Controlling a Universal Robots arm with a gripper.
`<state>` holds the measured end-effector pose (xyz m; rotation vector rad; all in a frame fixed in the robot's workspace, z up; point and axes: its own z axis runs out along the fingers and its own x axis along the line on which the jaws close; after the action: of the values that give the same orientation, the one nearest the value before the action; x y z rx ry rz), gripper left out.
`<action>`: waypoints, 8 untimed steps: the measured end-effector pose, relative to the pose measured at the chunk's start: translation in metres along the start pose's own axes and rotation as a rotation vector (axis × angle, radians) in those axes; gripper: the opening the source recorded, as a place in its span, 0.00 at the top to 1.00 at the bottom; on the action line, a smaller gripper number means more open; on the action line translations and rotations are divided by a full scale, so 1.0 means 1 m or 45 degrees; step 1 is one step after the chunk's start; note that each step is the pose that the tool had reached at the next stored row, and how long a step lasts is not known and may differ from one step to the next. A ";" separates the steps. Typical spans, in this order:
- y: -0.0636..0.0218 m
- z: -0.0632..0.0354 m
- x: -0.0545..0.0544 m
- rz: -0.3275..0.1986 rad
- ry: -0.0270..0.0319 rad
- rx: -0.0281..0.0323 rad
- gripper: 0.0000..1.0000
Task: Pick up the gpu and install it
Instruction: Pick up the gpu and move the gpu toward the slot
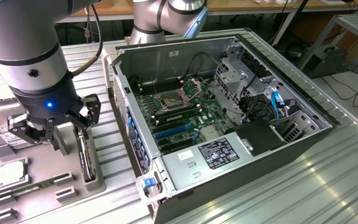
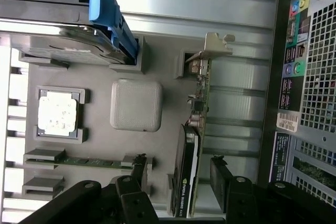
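Observation:
The gpu [image 2: 188, 174] stands on its edge in a slot of the grey parts tray [image 2: 157, 150], black face with a green logo, its silvery bracket [image 2: 216, 46] at the far end. In the exterior view the gpu [image 1: 87, 161] is a thin dark card at the tray's right edge. My gripper [image 2: 181, 184] is open, one black finger [image 2: 139, 174] on each side of the card with a gap on both sides. From outside, the gripper [image 1: 72, 137] hangs just over the card. The open computer case [image 1: 272, 79] lies to the exterior view's right, motherboard [image 1: 179, 114] exposed with blue slots [image 1: 169, 133].
The tray also holds a hard drive [image 2: 63, 45] with a blue caddy handle [image 2: 113, 19], a processor chip [image 2: 58, 116], a green memory stick [image 2: 79, 159] and a pale square pad [image 2: 136, 105]. The case's rear panel [image 2: 310, 93] stands close beside the tray. A second arm [image 1: 166, 18] rises behind the case.

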<state>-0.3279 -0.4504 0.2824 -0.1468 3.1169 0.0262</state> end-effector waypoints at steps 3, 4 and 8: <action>-0.0003 0.0016 0.000 0.000 -0.0001 0.0000 0.40; -0.0004 0.0020 0.000 0.000 0.0000 0.0000 0.40; -0.0006 0.0038 0.000 0.000 -0.0001 0.0000 0.40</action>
<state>-0.3279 -0.4510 0.2786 -0.1468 3.1169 0.0262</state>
